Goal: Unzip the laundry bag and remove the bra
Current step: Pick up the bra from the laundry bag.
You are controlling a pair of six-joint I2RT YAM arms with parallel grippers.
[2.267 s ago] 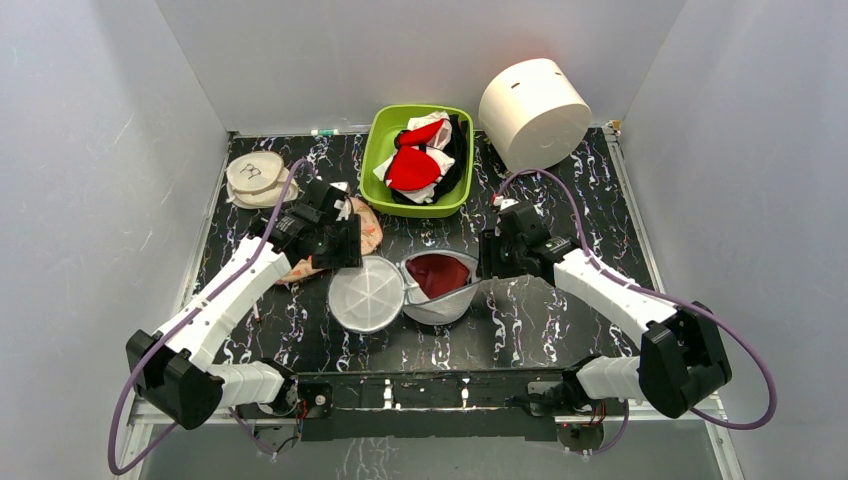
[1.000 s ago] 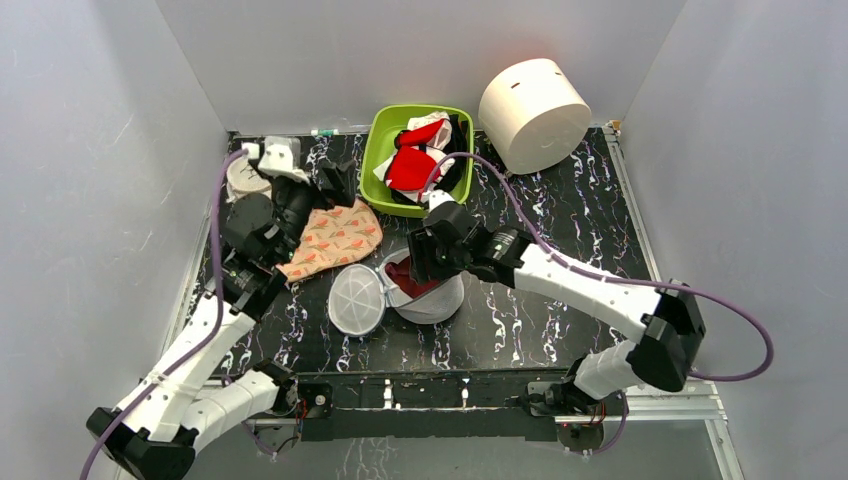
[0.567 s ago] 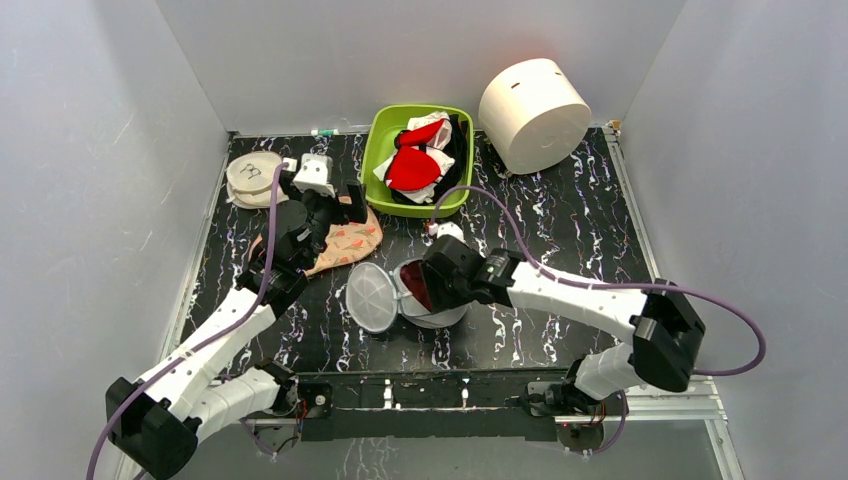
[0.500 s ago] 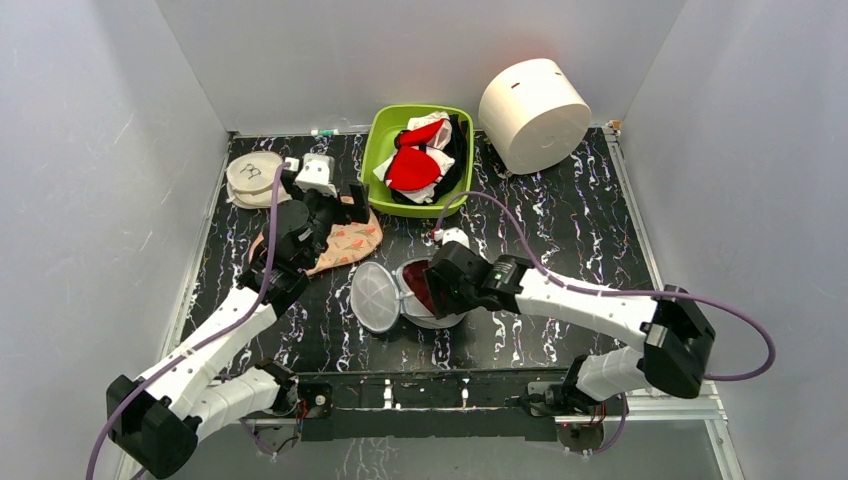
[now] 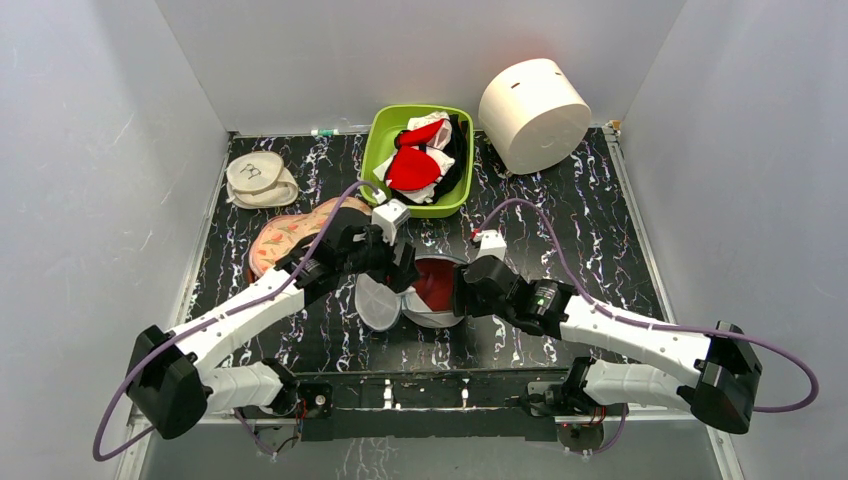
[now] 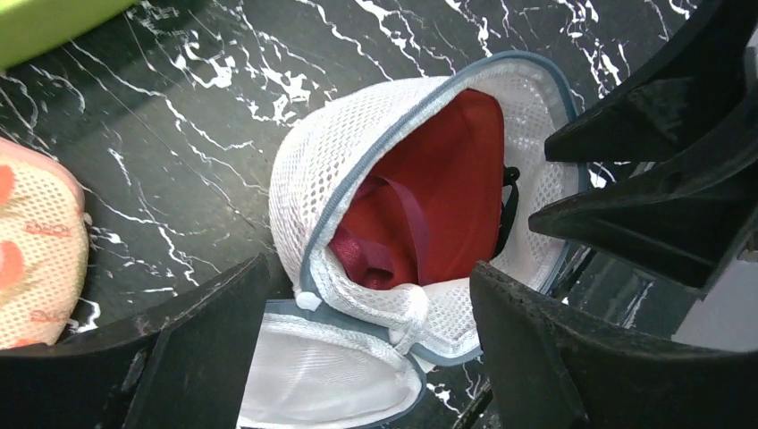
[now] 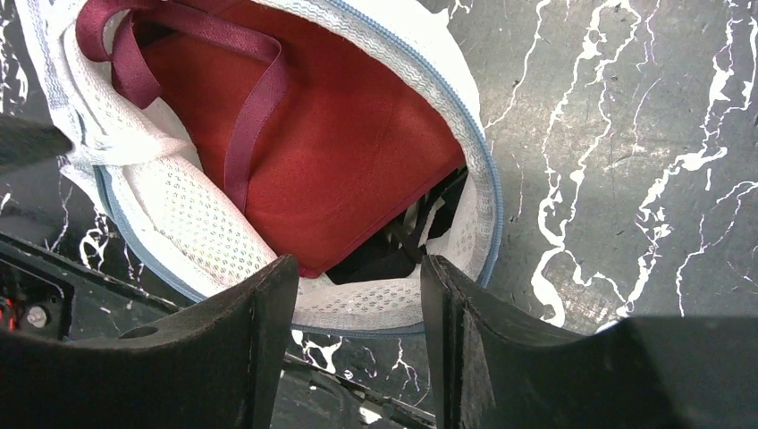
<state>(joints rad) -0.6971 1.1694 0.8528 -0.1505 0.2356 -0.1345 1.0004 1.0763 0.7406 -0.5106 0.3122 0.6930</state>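
Note:
The laundry bag (image 5: 440,312) lies unzipped mid-table, its round lid (image 5: 376,304) flipped open to the left. The maroon bra (image 5: 436,282) fills the inside, a thin strap (image 7: 253,107) looped over the cup (image 7: 340,152). My left gripper (image 5: 400,272) hovers over the bag's left side, wide open, with mesh rim (image 6: 322,179), bra (image 6: 451,197) and lid (image 6: 313,384) below its fingers. My right gripper (image 5: 466,297) is at the bag's right side, open; in its wrist view the near mesh rim (image 7: 357,308) lies between its fingers (image 7: 259,340), not pinched.
A green basin (image 5: 375,150) of red, white and black garments stands at the back. A big white cylinder (image 5: 533,112) lies at the back right. A peach floral pouch (image 5: 285,232) lies left of the bag, and a small round cream pouch (image 5: 258,180) sits at the back left.
My left arm swung from the floral pouch over to the bag's left side. My right gripper pulled back from the bag's far edge to its near right side. The lid shifted slightly.

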